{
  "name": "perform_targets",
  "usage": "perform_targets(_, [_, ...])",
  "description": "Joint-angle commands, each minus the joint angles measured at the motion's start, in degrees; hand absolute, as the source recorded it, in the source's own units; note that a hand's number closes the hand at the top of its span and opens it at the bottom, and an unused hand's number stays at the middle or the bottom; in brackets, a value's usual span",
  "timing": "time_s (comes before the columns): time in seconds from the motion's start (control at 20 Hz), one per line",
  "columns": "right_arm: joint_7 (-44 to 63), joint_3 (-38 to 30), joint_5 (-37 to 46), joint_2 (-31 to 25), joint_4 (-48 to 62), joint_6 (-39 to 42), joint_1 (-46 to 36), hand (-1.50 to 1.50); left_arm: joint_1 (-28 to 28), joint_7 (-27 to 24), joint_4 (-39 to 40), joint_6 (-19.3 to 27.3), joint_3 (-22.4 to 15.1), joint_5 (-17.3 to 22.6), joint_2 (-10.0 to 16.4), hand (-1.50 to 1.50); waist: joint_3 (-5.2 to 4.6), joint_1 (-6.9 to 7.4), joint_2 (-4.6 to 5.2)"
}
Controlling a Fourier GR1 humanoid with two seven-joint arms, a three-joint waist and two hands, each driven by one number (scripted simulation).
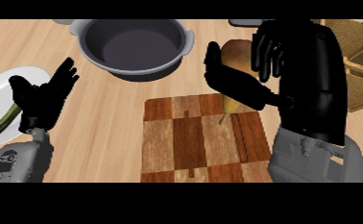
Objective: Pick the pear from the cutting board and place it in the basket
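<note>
The pear, brownish-yellow with its stem end pointing down, is held in my right hand, lifted above the far right corner of the cutting board. The thumb lies on the pear's left side and the fingers curl over its right side, hiding much of it. The board is a checkered wooden one at the middle of the counter. A wicker basket shows at the right edge, mostly hidden behind my right hand. My left hand rests open at the left, fingers up.
A large grey pot stands at the back, left of the pear. A white plate with something green on it lies at the left edge, partly behind my left hand. A dark object peeks in at the back.
</note>
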Motion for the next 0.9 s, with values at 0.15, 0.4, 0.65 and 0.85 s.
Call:
perform_targets(0.15, [-3.06, -10.95, -0.16, -8.15, 10.42, 3.7, -7.29, 1.5, -0.62, -0.89, 1.28, 0.46, 0.14, -0.66, -0.61, 0.0, 0.0, -0.13, 0.09])
perform_targets(0.4, [-8.96, -15.96, -1.83, -10.93, 14.29, -0.59, -2.78, 1.5, 1.03, -5.13, 3.4, 2.07, -0.55, -2.78, -2.75, 0.0, 0.02, -0.19, 0.11])
perform_targets(0.65, [-16.23, -23.39, -8.84, -16.42, 16.87, 0.32, -0.9, 1.5, -2.97, 1.37, 1.22, 0.2, 0.52, -0.77, -0.43, 0.0, 0.03, -0.4, 0.03])
perform_targets(0.85, [-23.27, -23.36, -7.25, -17.12, 24.05, -4.76, 1.78, 1.5, -0.81, -2.0, 1.88, -1.02, 1.13, -0.86, -0.41, 0.0, 0.02, -0.14, 0.08])
